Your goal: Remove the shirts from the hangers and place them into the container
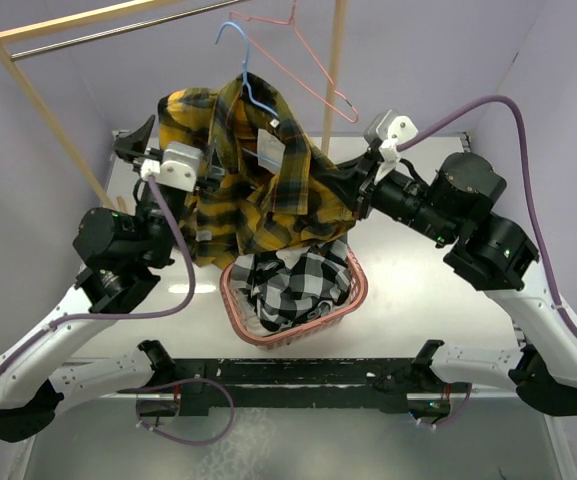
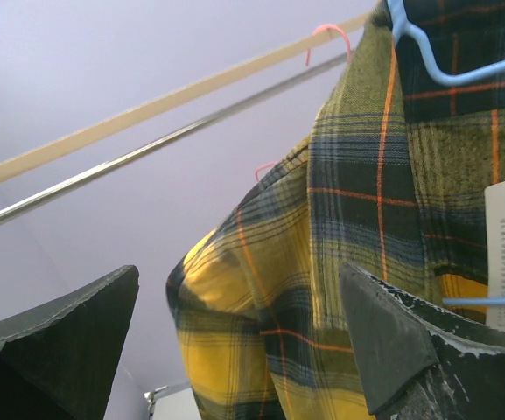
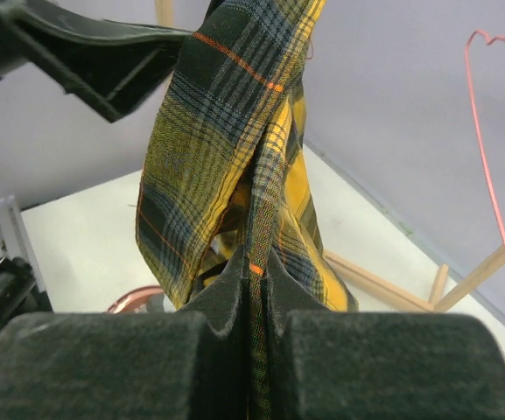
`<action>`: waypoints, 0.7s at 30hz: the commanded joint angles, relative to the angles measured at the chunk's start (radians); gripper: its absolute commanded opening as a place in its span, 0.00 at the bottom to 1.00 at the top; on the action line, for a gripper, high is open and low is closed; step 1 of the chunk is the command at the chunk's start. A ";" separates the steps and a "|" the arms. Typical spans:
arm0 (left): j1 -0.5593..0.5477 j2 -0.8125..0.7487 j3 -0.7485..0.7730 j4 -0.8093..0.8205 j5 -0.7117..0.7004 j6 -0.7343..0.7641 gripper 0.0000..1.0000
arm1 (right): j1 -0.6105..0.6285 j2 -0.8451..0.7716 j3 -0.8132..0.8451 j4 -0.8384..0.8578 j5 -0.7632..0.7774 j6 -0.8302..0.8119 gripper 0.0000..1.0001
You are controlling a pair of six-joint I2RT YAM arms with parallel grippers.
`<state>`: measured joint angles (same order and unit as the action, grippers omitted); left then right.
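Observation:
The yellow and dark checked shirt [image 1: 258, 180] hangs on the light blue hanger [image 1: 246, 75] above the container [image 1: 243, 322], a pink basket. The black and white checked shirt [image 1: 293, 285] lies in that basket. My right gripper [image 1: 353, 188] is shut on a fold of the yellow shirt's right edge [image 3: 226, 131], the cloth pinched between its fingertips [image 3: 254, 273]. My left gripper [image 1: 206, 172] stands open at the shirt's left side. In its wrist view the yellow cloth [image 2: 322, 254] hangs just beyond the open gripper [image 2: 234, 350], under the blue hanger [image 2: 449, 77]. The pink hanger [image 1: 313, 60] hangs bare on the rod.
A wooden rack with a metal rod [image 1: 98, 35] stands at the back, one leg [image 1: 53, 125] slanting down on the left and a post [image 1: 338, 60] on the right. The pink hanger [image 3: 488, 157] hangs behind my right gripper. Purple cables loop from both arms.

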<state>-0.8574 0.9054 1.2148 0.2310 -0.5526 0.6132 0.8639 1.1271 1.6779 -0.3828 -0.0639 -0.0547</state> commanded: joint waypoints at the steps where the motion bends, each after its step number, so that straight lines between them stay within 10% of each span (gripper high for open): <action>1: 0.006 -0.026 -0.052 0.088 0.012 0.057 0.99 | 0.006 -0.065 -0.053 0.046 -0.103 0.018 0.00; 21: 0.006 -0.256 -0.262 0.003 -0.007 -0.015 0.95 | 0.006 -0.099 -0.184 0.099 -0.302 0.075 0.00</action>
<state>-0.8574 0.6750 0.9783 0.2642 -0.5549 0.6430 0.8639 1.0443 1.4822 -0.3954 -0.3214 -0.0036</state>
